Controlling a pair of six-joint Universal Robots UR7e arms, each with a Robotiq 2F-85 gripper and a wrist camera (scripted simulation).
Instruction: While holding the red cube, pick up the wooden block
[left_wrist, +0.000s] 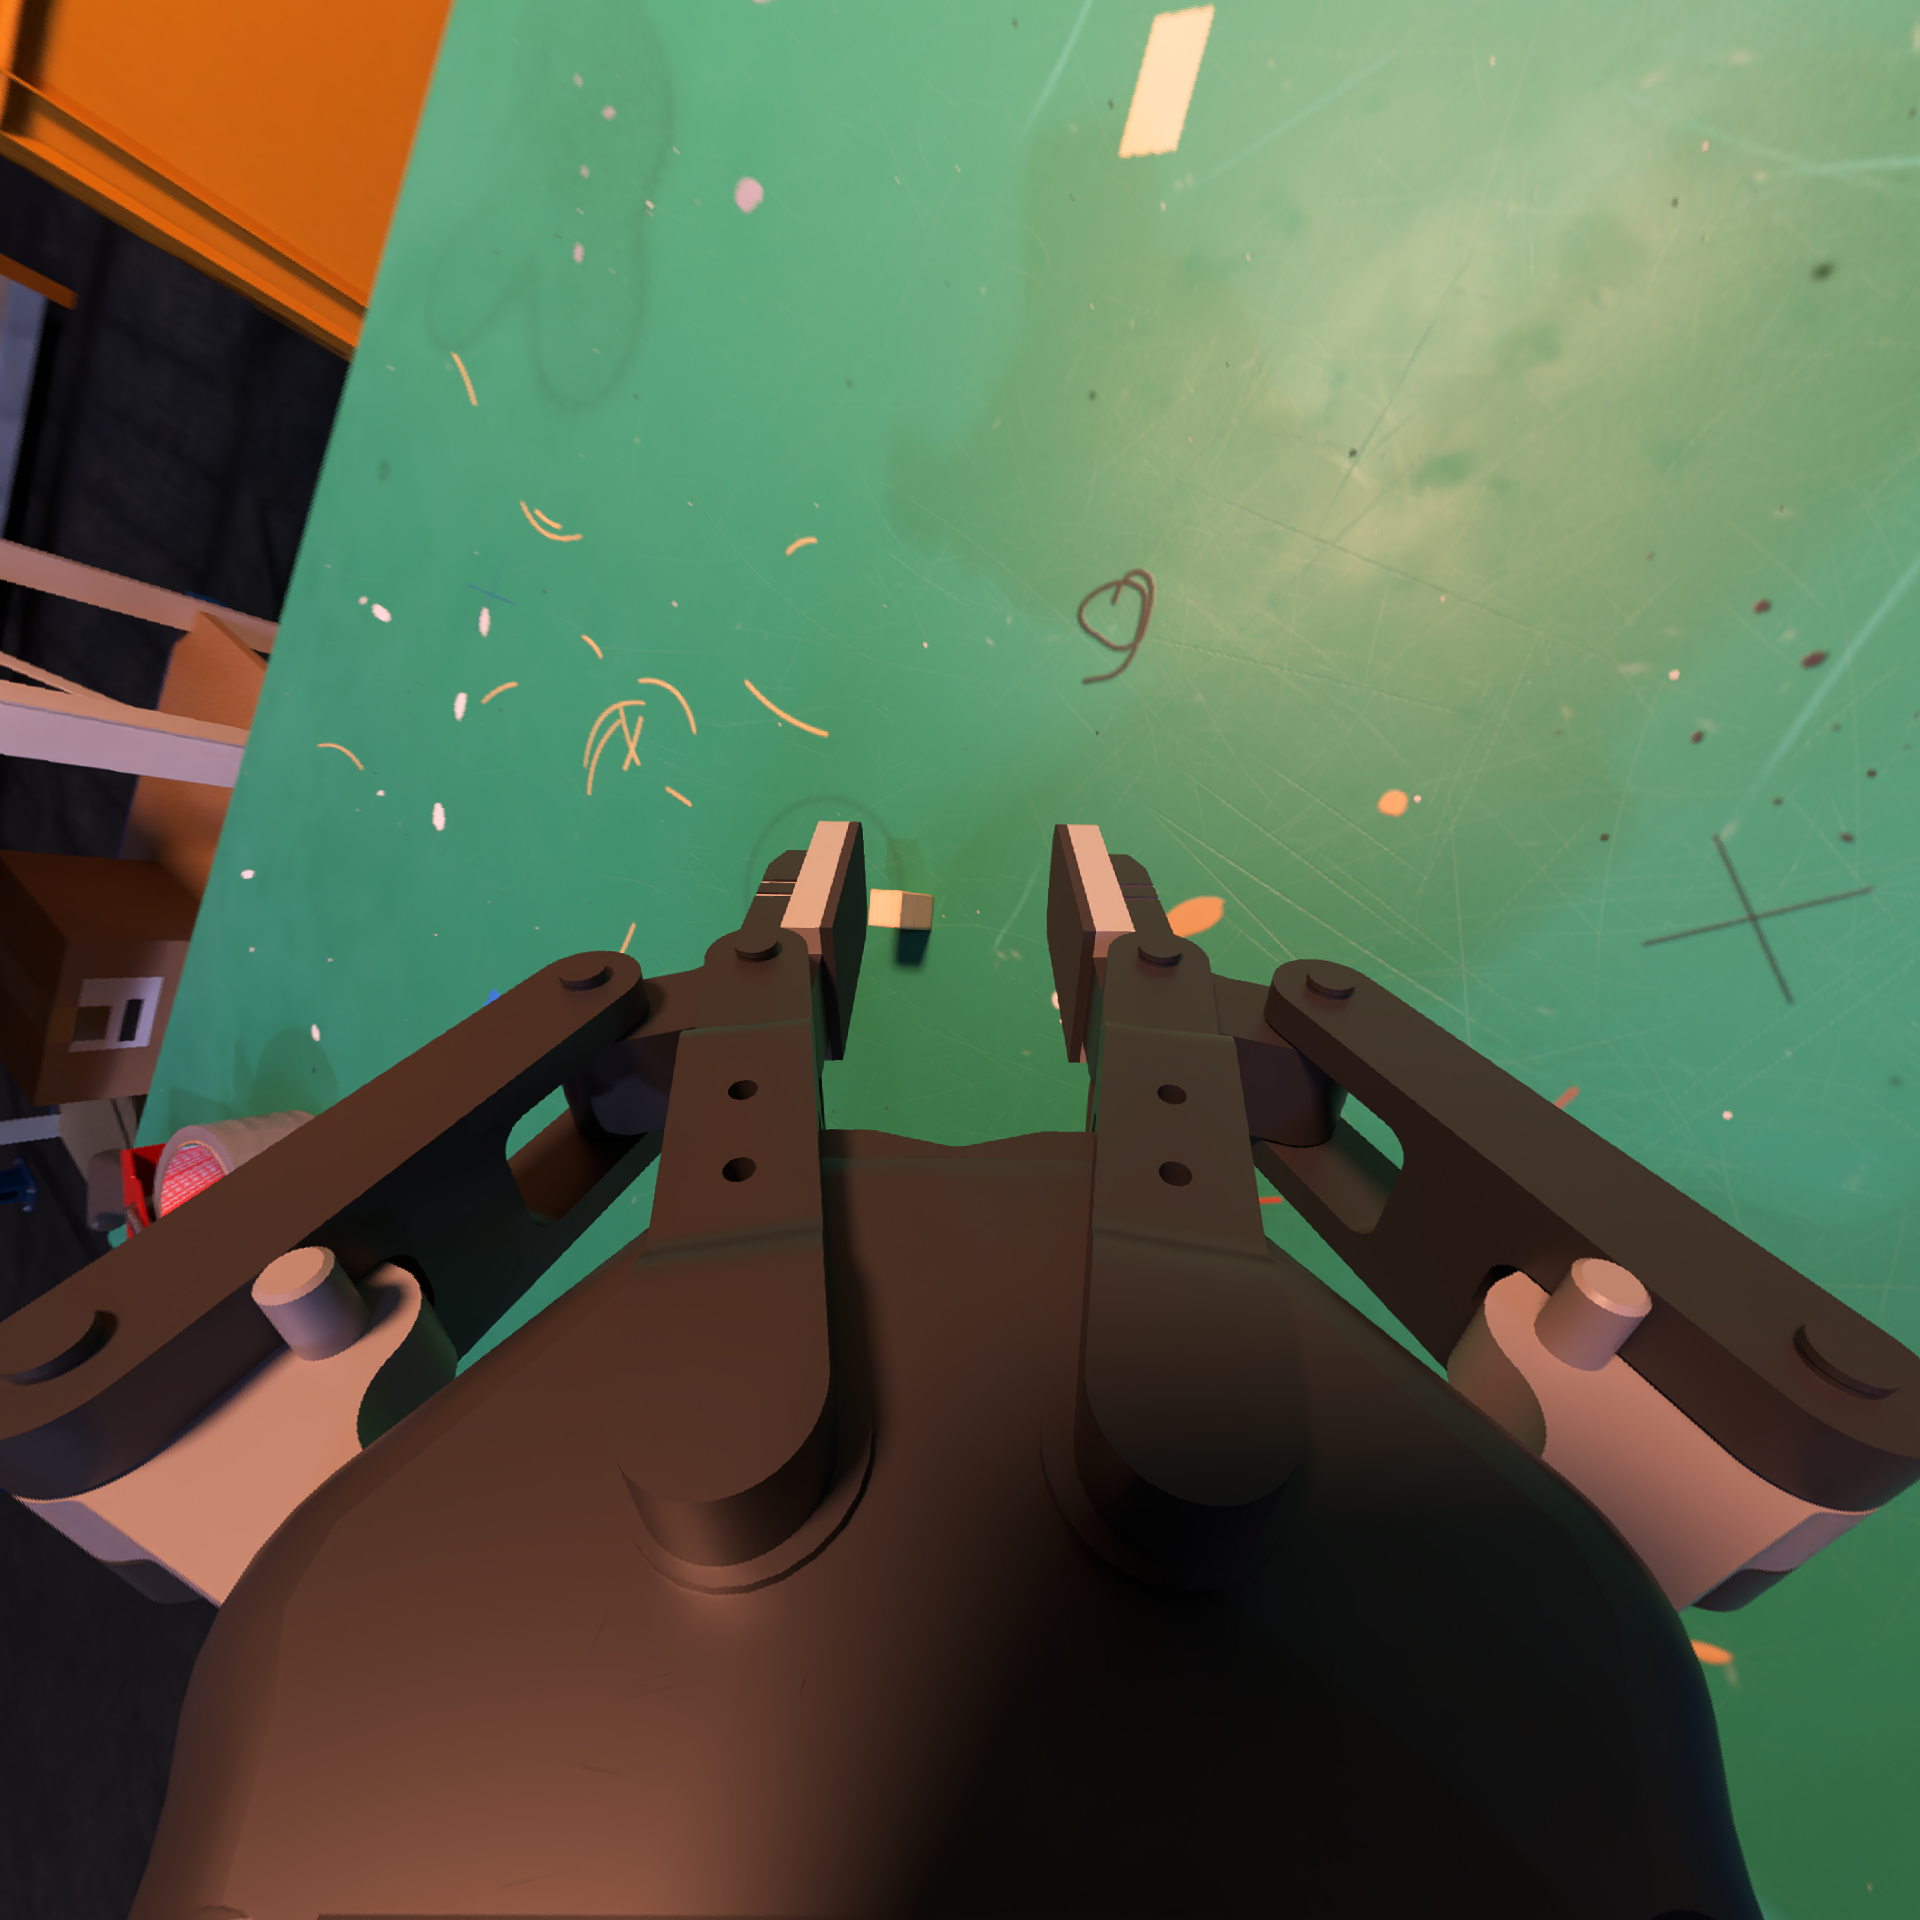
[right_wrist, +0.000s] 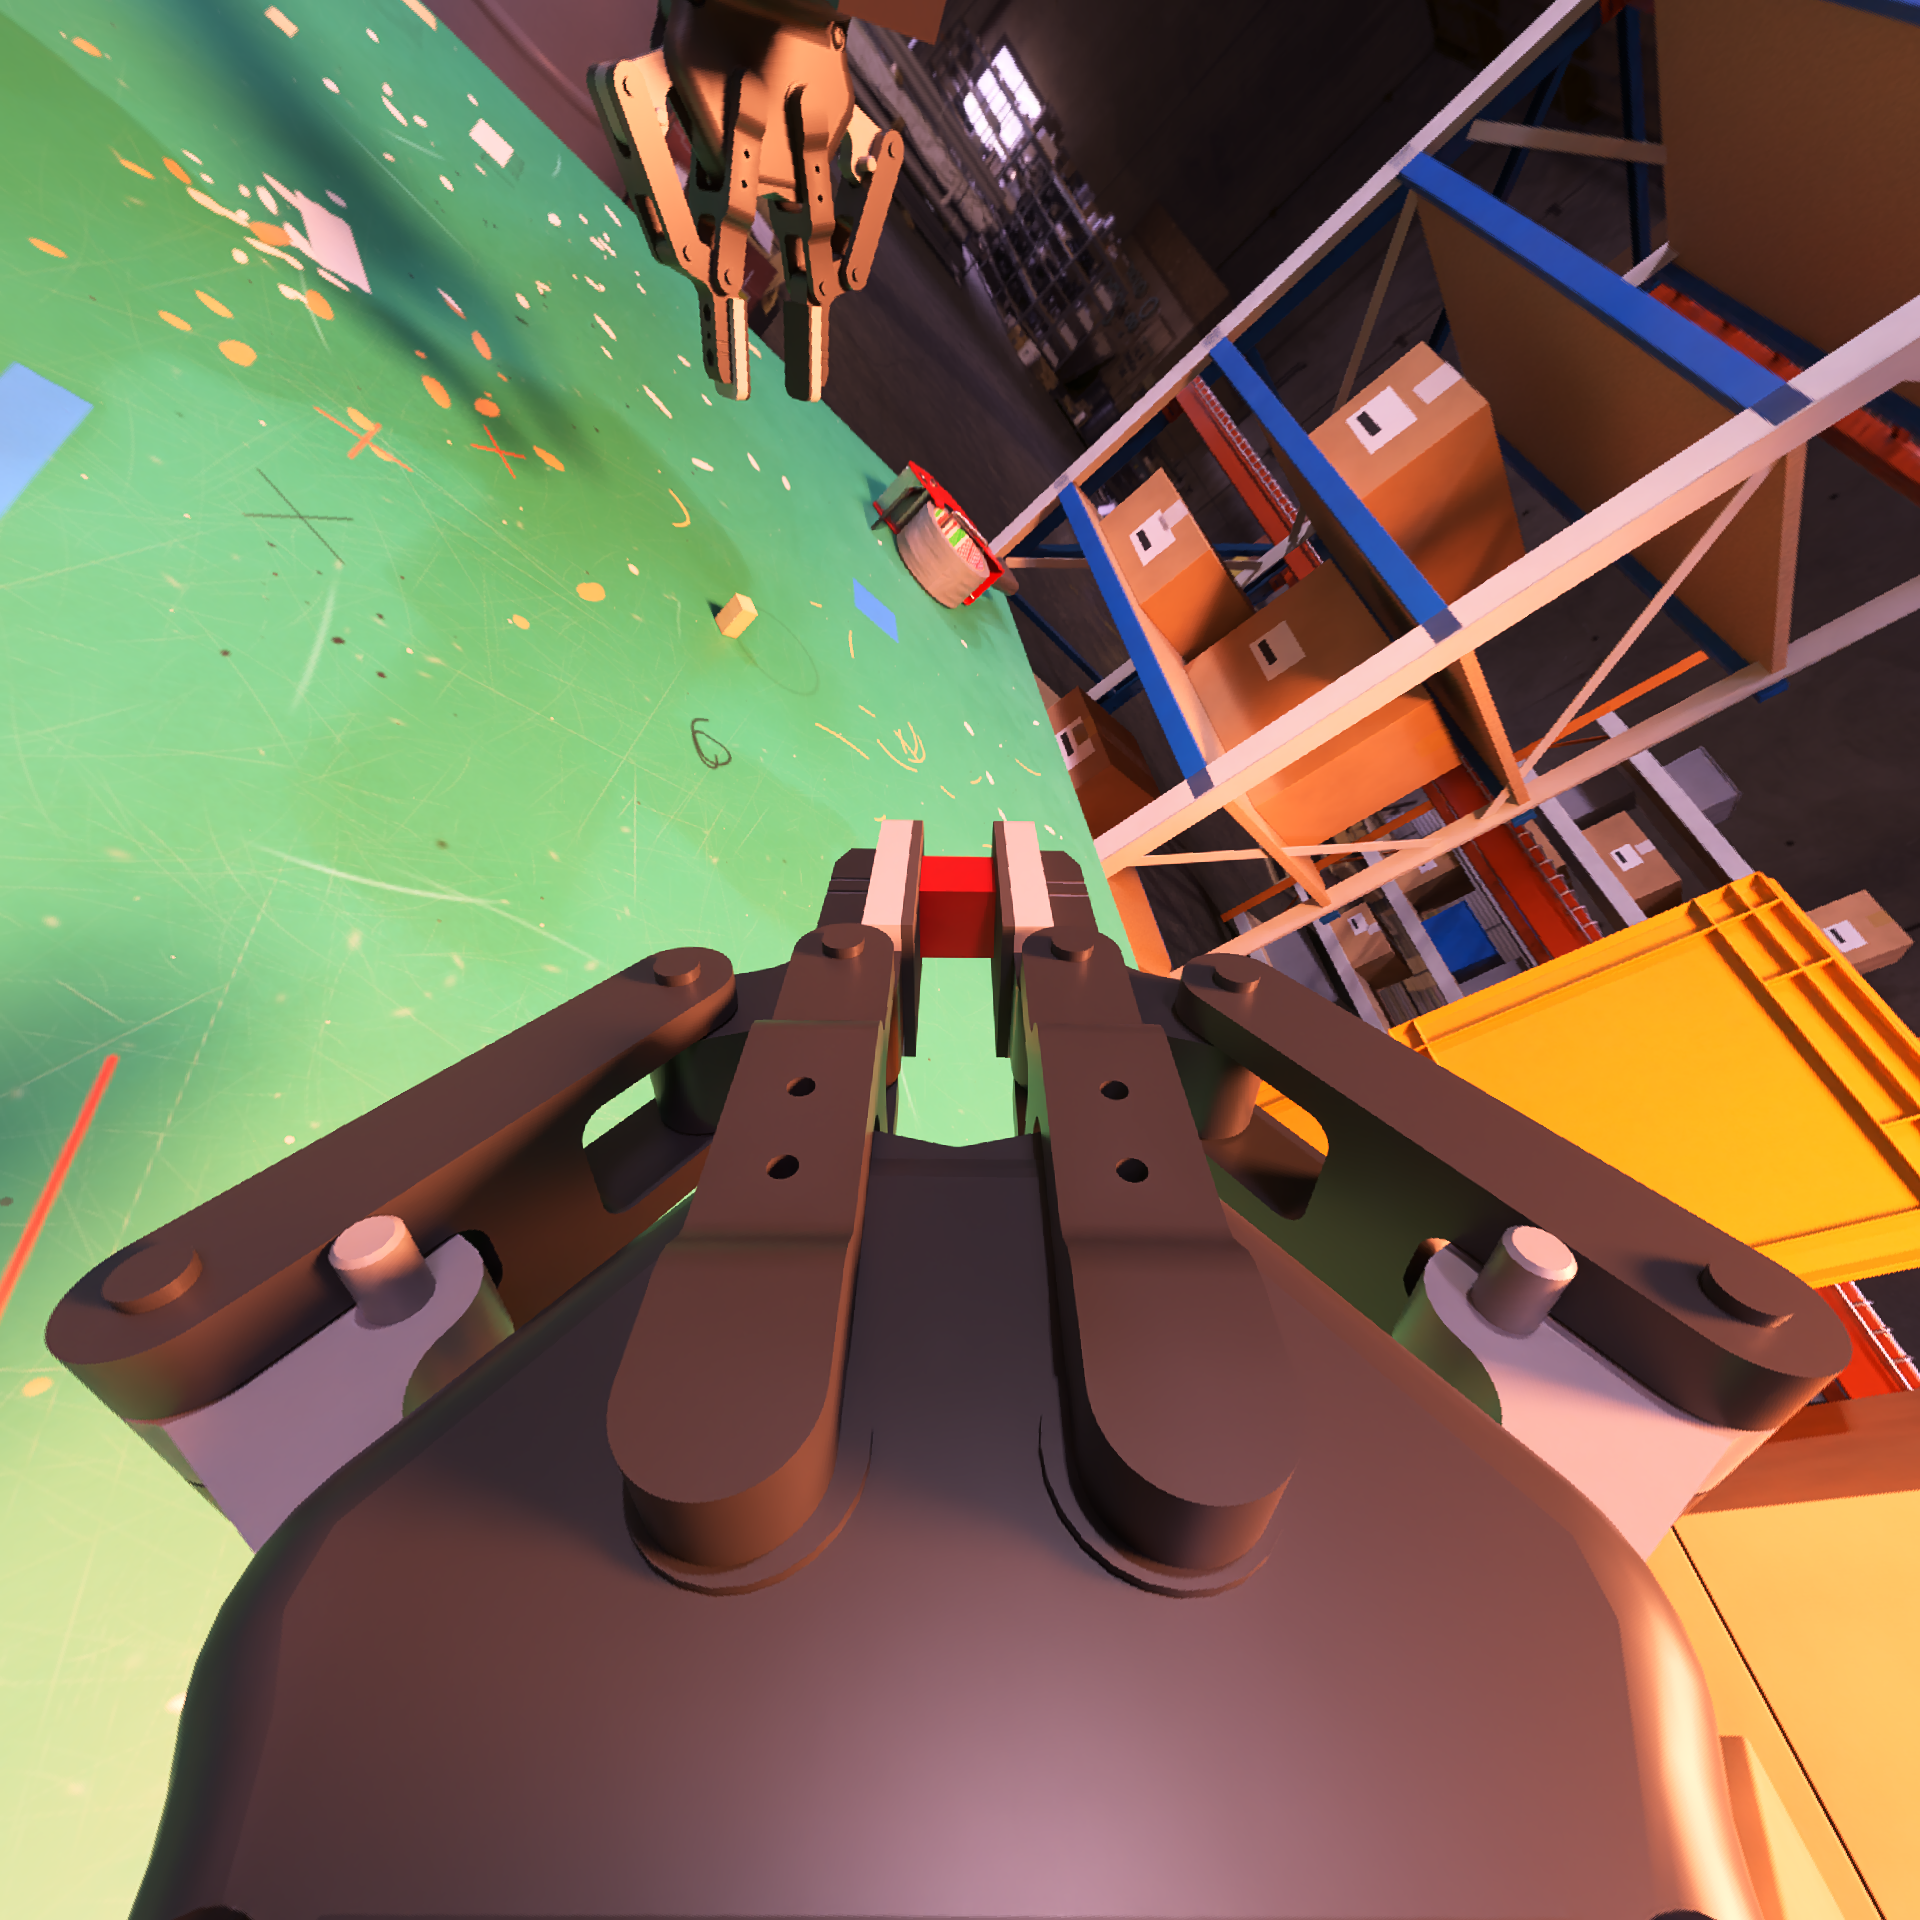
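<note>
My right gripper is shut on the red cube and holds it above the green table. The small wooden block lies on the table far below my left gripper, which is open and empty, with the block seen between its fingers nearer the left one. In the right wrist view the wooden block sits on the table with the left gripper hanging high above it, its jaws apart.
A tape dispenser sits at the table's edge near the block; it also shows in the left wrist view. A yellow crate stands to my right. Shelving with cardboard boxes rises beyond the green table.
</note>
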